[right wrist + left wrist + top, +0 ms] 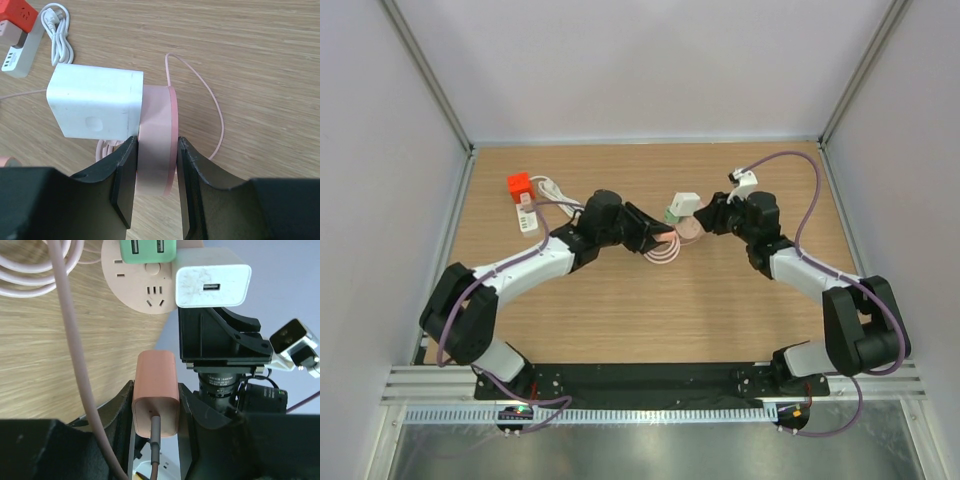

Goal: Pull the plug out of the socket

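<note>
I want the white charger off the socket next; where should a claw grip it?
Grip the white charger across its flat opposite sides, coming from its free end, away from the pink socket that the right claw clamps. Its boxy body juts straight out, with parallel faces.

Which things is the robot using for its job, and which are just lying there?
For the job: pink plug, socket, left gripper, right gripper.
Just lying about: power strip, white cable.
</note>
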You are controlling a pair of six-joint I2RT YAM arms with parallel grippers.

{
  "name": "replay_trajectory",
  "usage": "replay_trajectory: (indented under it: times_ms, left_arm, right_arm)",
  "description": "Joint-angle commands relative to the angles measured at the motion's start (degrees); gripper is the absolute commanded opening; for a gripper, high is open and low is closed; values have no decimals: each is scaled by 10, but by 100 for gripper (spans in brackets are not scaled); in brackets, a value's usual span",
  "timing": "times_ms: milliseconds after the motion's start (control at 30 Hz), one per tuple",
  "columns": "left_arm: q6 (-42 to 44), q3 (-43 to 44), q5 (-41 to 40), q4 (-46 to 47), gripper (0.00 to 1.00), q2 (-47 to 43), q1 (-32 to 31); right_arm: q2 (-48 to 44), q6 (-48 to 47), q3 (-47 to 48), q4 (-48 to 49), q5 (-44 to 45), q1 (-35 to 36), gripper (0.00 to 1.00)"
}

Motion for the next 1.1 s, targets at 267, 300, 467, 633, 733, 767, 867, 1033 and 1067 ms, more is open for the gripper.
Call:
replay_trajectory:
  times_ms: [267, 300, 467, 633, 733, 767, 867, 1033, 1067]
  left_arm:
    - [259, -43, -128, -205, 0, -137, 51]
    - [278, -53, -142, -247, 0, -147, 74]
    - [276, -134, -185, -324, 0, -212, 180]
    - [286, -179, -200, -347, 0, -260, 293]
    - [298, -172, -236, -384, 0, -292, 328]
    - [305, -164, -245, -403, 0, -300, 348]
    - [325, -156, -269, -422, 0, -330, 380]
    - [341, -162, -262, -436, 0, -345, 411]
    - [342, -164, -260, -435, 0, -342, 411]
  right_arm:
    - [4, 153, 23, 97, -120, -119, 1]
    - [3, 157, 24, 97, -125, -123, 1]
    - [4, 172, 25, 108, -164, -131, 1]
    - [10, 177, 25, 115, -178, -132, 1]
    - [10, 180, 25, 116, -181, -135, 1]
    - [10, 190, 25, 125, -189, -138, 1]
    - [12, 253, 24, 205, -234, -172, 1]
    - [11, 482, 11, 418, -322, -237, 1]
    - [10, 500, 9, 431, -324, -242, 1]
